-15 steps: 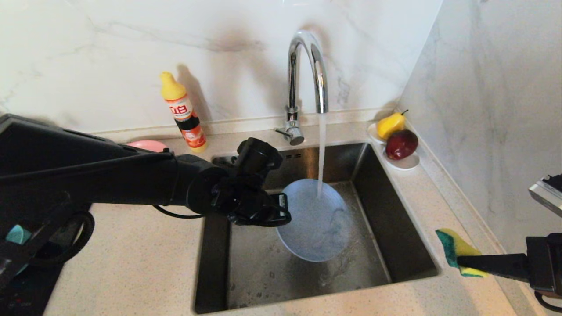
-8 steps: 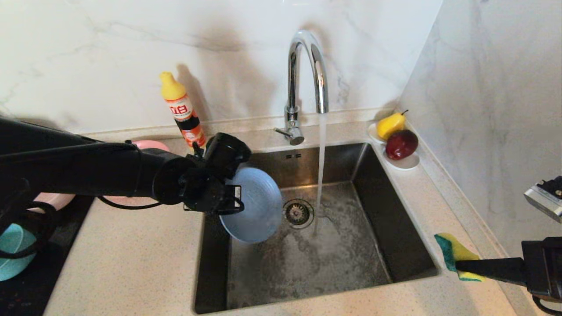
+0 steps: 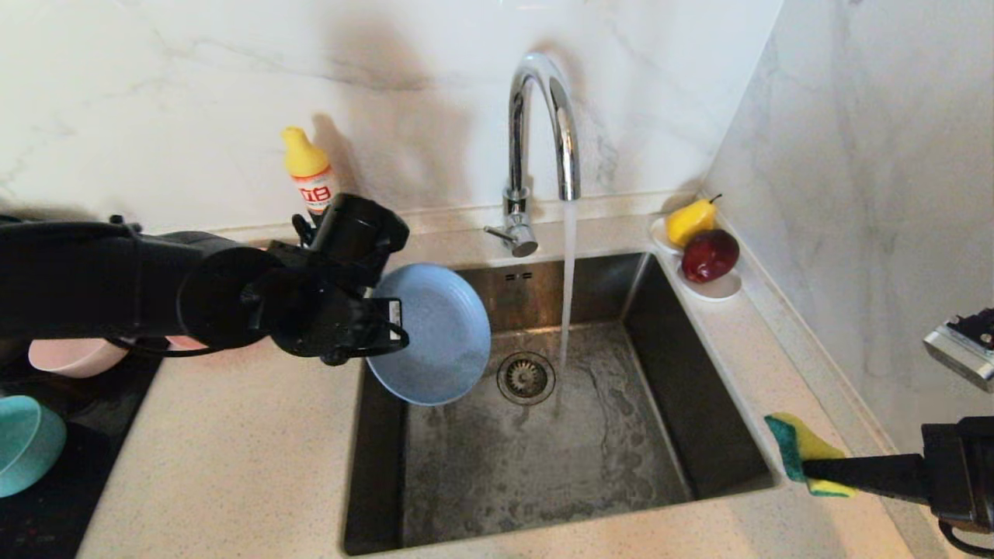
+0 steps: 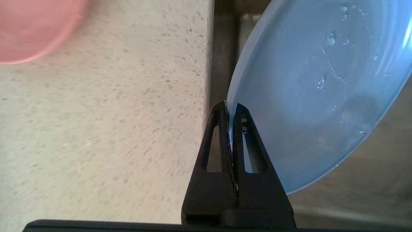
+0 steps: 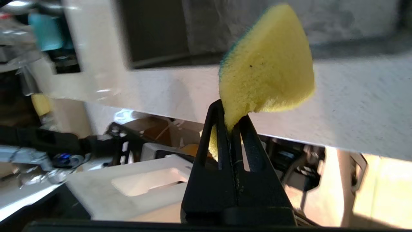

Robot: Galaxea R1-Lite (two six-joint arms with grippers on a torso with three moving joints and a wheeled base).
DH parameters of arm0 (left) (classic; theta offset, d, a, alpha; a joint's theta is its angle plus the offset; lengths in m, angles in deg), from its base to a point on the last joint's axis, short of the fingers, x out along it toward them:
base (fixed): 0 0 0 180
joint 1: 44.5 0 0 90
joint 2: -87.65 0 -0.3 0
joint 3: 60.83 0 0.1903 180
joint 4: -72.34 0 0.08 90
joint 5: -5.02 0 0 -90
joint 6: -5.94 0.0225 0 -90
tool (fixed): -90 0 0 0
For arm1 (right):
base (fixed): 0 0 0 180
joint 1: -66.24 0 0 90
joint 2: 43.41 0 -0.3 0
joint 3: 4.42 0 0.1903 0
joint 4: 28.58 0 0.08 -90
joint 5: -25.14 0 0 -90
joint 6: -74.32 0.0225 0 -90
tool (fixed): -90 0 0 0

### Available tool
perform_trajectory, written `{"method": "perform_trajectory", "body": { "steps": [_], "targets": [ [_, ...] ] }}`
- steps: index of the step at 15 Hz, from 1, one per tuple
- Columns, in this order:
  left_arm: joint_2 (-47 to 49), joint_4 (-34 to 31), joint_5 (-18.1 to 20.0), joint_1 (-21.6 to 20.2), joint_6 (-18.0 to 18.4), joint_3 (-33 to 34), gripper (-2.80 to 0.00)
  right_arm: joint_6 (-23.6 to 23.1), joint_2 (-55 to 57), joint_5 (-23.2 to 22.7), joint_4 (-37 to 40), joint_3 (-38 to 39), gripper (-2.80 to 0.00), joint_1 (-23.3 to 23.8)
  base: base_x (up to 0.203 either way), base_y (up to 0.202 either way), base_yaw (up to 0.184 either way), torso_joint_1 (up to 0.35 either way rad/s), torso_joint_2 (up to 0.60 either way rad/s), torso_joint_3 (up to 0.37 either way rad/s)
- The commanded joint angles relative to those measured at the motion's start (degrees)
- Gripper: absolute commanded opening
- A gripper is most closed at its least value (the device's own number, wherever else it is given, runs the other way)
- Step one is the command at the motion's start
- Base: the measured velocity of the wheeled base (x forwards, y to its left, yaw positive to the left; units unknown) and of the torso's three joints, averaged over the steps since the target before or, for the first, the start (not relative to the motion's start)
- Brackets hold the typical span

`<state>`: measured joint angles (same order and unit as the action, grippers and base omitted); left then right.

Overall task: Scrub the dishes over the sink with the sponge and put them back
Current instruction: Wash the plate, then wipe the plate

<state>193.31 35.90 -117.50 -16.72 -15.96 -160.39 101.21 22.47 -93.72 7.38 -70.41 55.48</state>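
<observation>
My left gripper (image 3: 380, 330) (image 4: 230, 108) is shut on the rim of the wet light blue plate (image 3: 431, 334) (image 4: 315, 90), which hangs tilted over the left edge of the steel sink (image 3: 606, 435). Water runs from the chrome tap (image 3: 543, 124) onto the basin floor beside the drain (image 3: 526, 378). At the front right, above the counter, my right gripper (image 3: 811, 468) (image 5: 230, 117) is shut on the yellow and green sponge (image 3: 804, 450) (image 5: 267, 67). A pale pink bowl (image 3: 74, 357) and a teal bowl (image 3: 27, 442) sit at the far left. A pink dish (image 4: 35, 29) lies on the counter near the plate.
A yellow-capped detergent bottle (image 3: 309, 175) stands against the back wall behind my left arm. A white saucer (image 3: 718, 287) with a yellow pear (image 3: 691, 221) and a dark red fruit (image 3: 709, 255) rests at the sink's back right corner. The right wall stands close.
My left gripper has carried the blue plate out from under the running water, up and leftward to the sink's left edge, uncovering the drain. The right gripper with the sponge has stayed put.
</observation>
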Motion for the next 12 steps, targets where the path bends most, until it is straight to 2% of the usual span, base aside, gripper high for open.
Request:
{"method": "perform_trajectory", "body": {
  "steps": [1,3,5,7,9,11,12],
  "targets": [
    [-7.37,-0.11,1.67,-0.02,-0.12,2.62,-2.80,0.18,-0.79,-1.32,0.19,-1.72,-2.80,-1.03,0.000,0.000,0.000,0.000,0.00,0.000],
    [-14.69,0.06,6.26,-0.10,0.00,9.30,-2.80,0.35,-1.55,-2.86,0.59,-4.98,-2.80,-2.84,0.000,0.000,0.000,0.000,0.00,0.000],
    [-20.77,2.54,13.10,-0.10,0.11,18.82,-2.80,0.58,-1.72,-4.46,1.11,-7.22,-2.80,-6.28,0.000,0.000,0.000,0.000,0.00,0.000],
    [-26.17,8.84,21.20,-0.10,0.60,27.57,-2.80,0.65,-1.29,-4.68,1.54,-7.87,-2.80,-10.62,0.000,0.000,0.000,0.000,0.00,0.000],
    [-29.86,14.56,29.49,-0.10,2.79,34.87,-2.80,0.64,0.41,-4.38,1.39,-8.14,-2.80,-16.17,0.000,0.000,0.000,0.000,0.00,0.000],
    [-31.60,19.18,34.23,-0.10,4.27,38.69,-2.80,0.62,3.55,-4.14,1.22,-9.51,-2.80,-19.94,0.000,0.000,0.000,0.000,0.00,0.000],
    [-31.51,20.95,34.62,-0.10,5.00,39.84,-2.80,0.56,5.17,-4.11,1.18,-10.61,-2.80,-20.94,0.000,0.000,0.000,0.000,0.00,0.000]
  ]
}}
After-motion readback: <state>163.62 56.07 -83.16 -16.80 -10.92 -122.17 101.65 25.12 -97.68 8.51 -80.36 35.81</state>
